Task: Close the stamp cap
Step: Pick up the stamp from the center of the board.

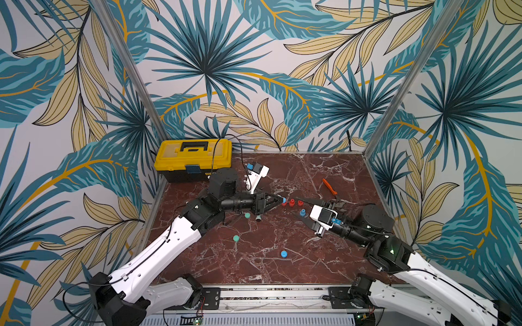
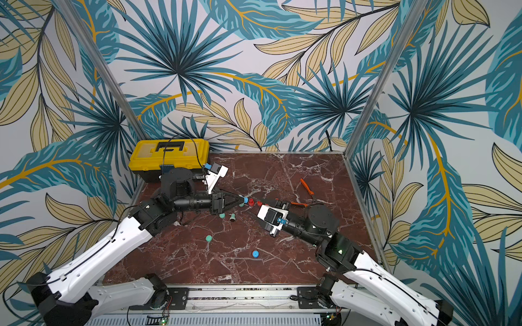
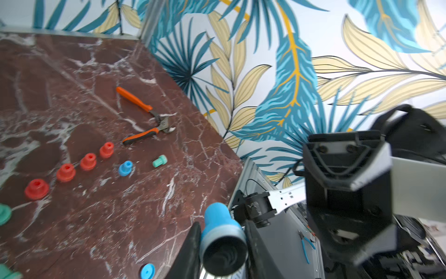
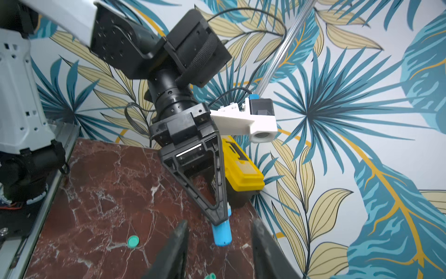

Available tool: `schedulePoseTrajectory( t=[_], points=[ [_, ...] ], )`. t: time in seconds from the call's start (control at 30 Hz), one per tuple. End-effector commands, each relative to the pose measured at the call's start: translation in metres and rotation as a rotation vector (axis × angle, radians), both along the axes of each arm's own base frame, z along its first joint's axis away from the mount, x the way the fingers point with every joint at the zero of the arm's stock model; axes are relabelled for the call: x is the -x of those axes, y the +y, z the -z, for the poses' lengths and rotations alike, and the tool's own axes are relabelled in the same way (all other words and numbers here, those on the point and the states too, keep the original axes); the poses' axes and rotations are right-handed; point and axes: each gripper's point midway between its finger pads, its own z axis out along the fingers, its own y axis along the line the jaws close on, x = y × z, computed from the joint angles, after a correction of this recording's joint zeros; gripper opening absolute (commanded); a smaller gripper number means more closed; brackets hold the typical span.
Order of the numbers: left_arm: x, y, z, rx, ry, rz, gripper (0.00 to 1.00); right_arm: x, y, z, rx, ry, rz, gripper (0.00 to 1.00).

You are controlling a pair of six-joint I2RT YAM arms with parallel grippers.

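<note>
Blue stamp clamped in left claw; right claw spread apart.
Judged light, rigid, slippery; best gripped around the barrel.

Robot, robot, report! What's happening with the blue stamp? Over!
Left gripper shut on blue stamp. Right gripper open, empty, facing it. Cap unclear. Red stamps nearby on table.

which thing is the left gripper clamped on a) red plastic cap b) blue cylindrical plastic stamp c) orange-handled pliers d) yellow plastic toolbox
b, the right wrist view shows the left gripper shut on the blue cylindrical plastic stamp, which sticks out past its tips.
</note>
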Motion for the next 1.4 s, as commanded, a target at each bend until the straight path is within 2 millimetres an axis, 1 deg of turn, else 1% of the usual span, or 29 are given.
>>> schedulePoseTrajectory(
  t=[0.0, 0.07, 0.17, 0.33, 0.43, 0.53, 0.7, 0.83, 1.17, 1.27, 1.37],
  points=[
    [0.035, 0.005, -0.060, 0.152, -0.100, 0.132, 0.17, 0.024, 0.004, -0.023, -0.118, -0.022, -0.137, 0.44],
    [0.043, 0.007, -0.072, 0.187, -0.105, 0.156, 0.17, 0.033, 0.005, -0.035, -0.151, -0.054, -0.183, 0.42],
    [0.052, 0.008, -0.086, 0.222, -0.095, 0.190, 0.17, 0.041, 0.009, -0.046, -0.177, -0.099, -0.238, 0.41],
    [0.067, 0.009, -0.101, 0.251, -0.108, 0.240, 0.17, 0.044, 0.019, -0.057, -0.177, -0.135, -0.291, 0.39],
    [0.072, 0.008, -0.105, 0.258, -0.101, 0.256, 0.17, 0.043, 0.022, -0.064, -0.198, -0.148, -0.303, 0.34],
    [0.077, 0.006, -0.107, 0.259, -0.102, 0.277, 0.17, 0.044, 0.024, -0.067, -0.203, -0.159, -0.317, 0.31],
    [0.078, 0.006, -0.107, 0.260, -0.104, 0.272, 0.17, 0.040, 0.029, -0.068, -0.191, -0.165, -0.315, 0.30],
    [0.081, 0.007, -0.109, 0.264, -0.112, 0.280, 0.17, 0.035, 0.028, -0.067, -0.181, -0.174, -0.277, 0.33],
    [0.086, 0.010, -0.113, 0.271, -0.132, 0.291, 0.17, 0.027, 0.030, -0.057, -0.146, -0.162, -0.246, 0.33],
    [0.087, 0.010, -0.112, 0.271, -0.128, 0.291, 0.17, 0.029, 0.030, -0.059, -0.158, -0.161, -0.257, 0.29],
    [0.085, 0.010, -0.110, 0.269, -0.124, 0.286, 0.17, 0.031, 0.030, -0.061, -0.168, -0.165, -0.271, 0.27]
  ],
)
